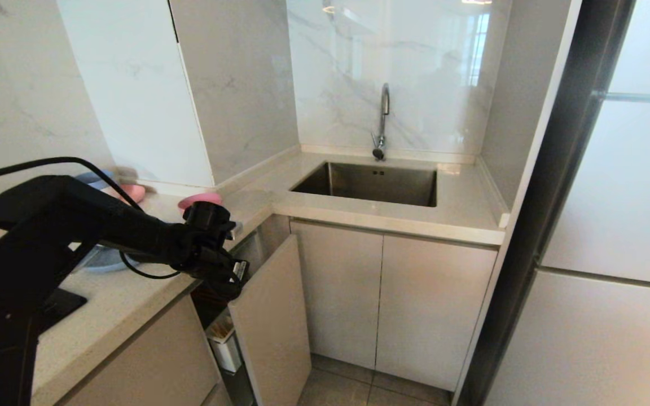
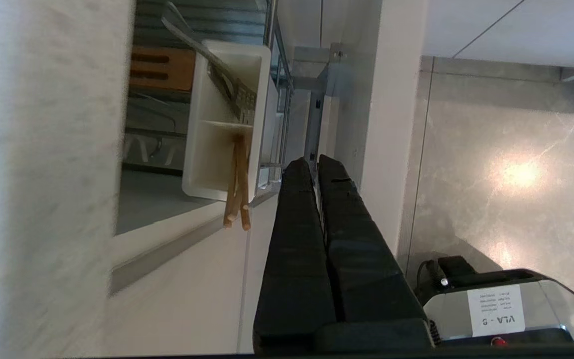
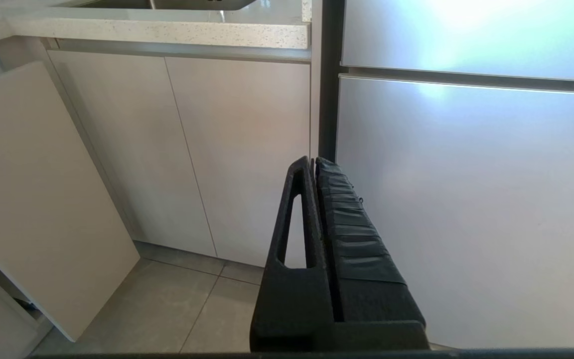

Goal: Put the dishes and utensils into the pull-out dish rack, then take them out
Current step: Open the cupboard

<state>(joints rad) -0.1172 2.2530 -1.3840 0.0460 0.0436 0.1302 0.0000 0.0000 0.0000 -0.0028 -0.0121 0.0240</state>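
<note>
The pull-out dish rack stands drawn out of the counter, its beige front panel (image 1: 271,321) angled into the aisle. In its white utensil box (image 2: 217,149) stand the light-wood chopsticks (image 2: 237,184) and a silver utensil (image 2: 217,67). The rack's brown wooden strip (image 2: 162,68) lies behind the box. My left gripper (image 1: 233,282) (image 2: 314,162) is shut and empty, hanging just above the rack's front, beside the utensil box. On the counter sit the pink bowl (image 1: 200,199) and the blue plate (image 1: 105,260), the plate partly hidden by my arm. My right gripper (image 3: 315,162) is shut, parked low and facing the cabinet doors.
A steel sink (image 1: 359,175) with a faucet (image 1: 382,121) fills the corner counter. Closed cabinet doors (image 1: 381,299) stand below it, and a tall fridge (image 1: 613,225) on the right. More pink and blue crockery (image 1: 127,190) sits at the back of the left counter.
</note>
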